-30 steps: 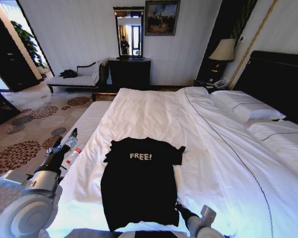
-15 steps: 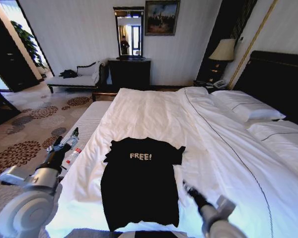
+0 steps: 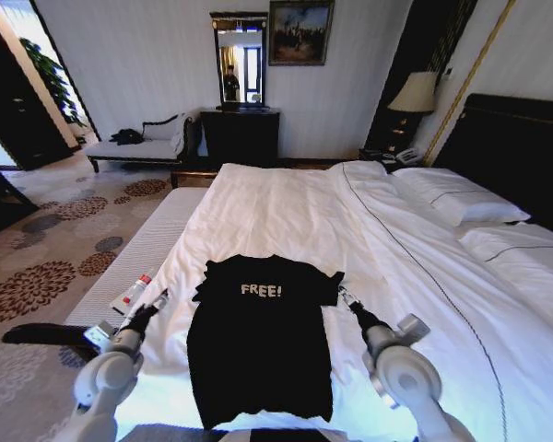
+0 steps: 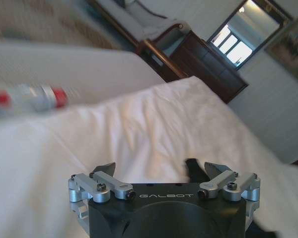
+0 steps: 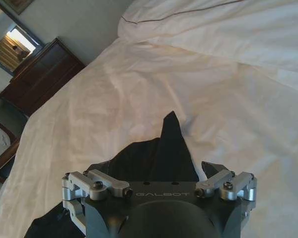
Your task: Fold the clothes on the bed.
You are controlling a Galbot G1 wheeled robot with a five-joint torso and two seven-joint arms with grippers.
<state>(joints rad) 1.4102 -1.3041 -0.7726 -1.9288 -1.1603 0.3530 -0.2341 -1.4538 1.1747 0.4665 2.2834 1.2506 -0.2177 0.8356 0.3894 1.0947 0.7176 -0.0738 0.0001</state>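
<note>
On the far left of the head view we see a small white tube with a red cap (image 3: pixel 136 291) lying at the bed's (image 3: pixel 286 212) left edge, just beyond our left gripper (image 3: pixel 157 301). A second ago that gripper was out over the carpet past the tube; now it has come in over the white sheet, just left of the black T-shirt (image 3: pixel 258 341), near its left sleeve. In the left wrist view the tube (image 4: pixel 30 97) is a blur, and the gripper's (image 4: pixel 161 168) fingers stand apart with nothing between them.

The T-shirt lies flat on the near part of the bed, white "FREE!" lettering facing up, the collar toward the far end. Its lower hem is just above the bottom of the picture.

On the right, our right gripper (image 3: pixel 345 296) has risen from the shirt's lower right corner to sit just beside the right sleeve. In the right wrist view the sleeve (image 5: pixel 164 148) pokes up between the spread fingers of the gripper (image 5: pixel 159 166), which are not closed on it; we cannot tell whether they touch the fabric.
</note>
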